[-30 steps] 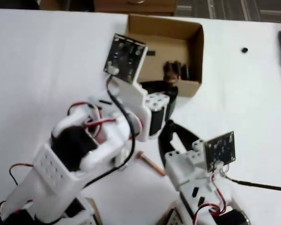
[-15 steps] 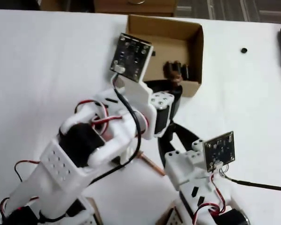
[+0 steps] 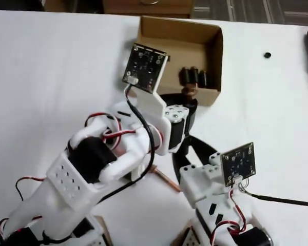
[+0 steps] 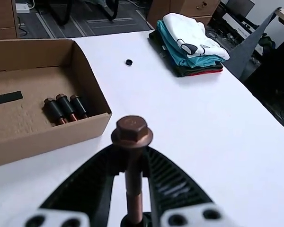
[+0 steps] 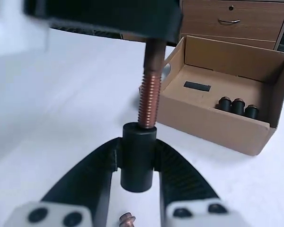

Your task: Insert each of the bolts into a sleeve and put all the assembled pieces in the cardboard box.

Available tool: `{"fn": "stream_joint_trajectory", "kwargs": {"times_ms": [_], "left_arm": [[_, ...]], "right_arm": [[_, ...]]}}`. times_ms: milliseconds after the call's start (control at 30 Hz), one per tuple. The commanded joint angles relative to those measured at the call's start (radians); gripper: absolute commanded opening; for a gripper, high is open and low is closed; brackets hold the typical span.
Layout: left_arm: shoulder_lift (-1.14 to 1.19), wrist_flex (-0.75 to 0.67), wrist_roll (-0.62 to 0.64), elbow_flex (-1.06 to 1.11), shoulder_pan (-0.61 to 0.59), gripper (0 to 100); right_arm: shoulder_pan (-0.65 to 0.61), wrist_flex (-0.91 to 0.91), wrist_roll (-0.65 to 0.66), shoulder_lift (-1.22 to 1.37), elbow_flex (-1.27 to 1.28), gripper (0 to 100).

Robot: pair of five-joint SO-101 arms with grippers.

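Left arm is stretched toward the open brown cardboard box (image 3: 216, 42). Its pincer (image 4: 132, 154) sits just outside the near wall, pinching a copper hex-head bolt (image 4: 132, 182) by the shank, with the head clear of the tips. Right arm's pincer (image 5: 137, 146) faces it, clamped on a black cylindrical sleeve (image 5: 138, 166) in line with the bolt. The threaded end meets the sleeve mouth; depth can't be told. Three assembled bolt-and-sleeve pieces (image 4: 65, 108) lie side by side in the box. A second copper bolt (image 3: 165, 178) lies on the white worktop (image 3: 56, 66) between the arms.
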Motion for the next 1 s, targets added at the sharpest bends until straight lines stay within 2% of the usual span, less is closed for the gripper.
{"fn": "stream_joint_trajectory", "kwargs": {"times_ms": [0, 367, 500, 633, 867, 967], "left_arm": [[-0.031, -0.006, 0.005, 0.002, 0.008, 2], [-0.029, 0.002, 0.006, 0.015, 0.014, 2], [-0.031, 0.051, 0.006, 0.071, 0.014, 2], [-0.031, 0.114, 0.006, 0.091, 0.015, 2], [-0.031, 0.152, 0.029, 0.107, 0.040, 2], [-0.031, 0.184, 0.028, 0.114, 0.068, 9]], "right_arm": [[-0.001, -0.039, -0.006, -0.010, -0.008, 1.9], [-0.001, -0.041, -0.006, -0.010, -0.006, 1.9], [0.005, -0.042, -0.006, -0.010, -0.006, 1.9], [0.070, -0.045, -0.006, -0.012, -0.006, 1.9], [0.082, -0.045, -0.006, -0.012, -0.009, 1.9], [0.081, -0.045, -0.006, -0.012, -0.009, 1.9]]}}
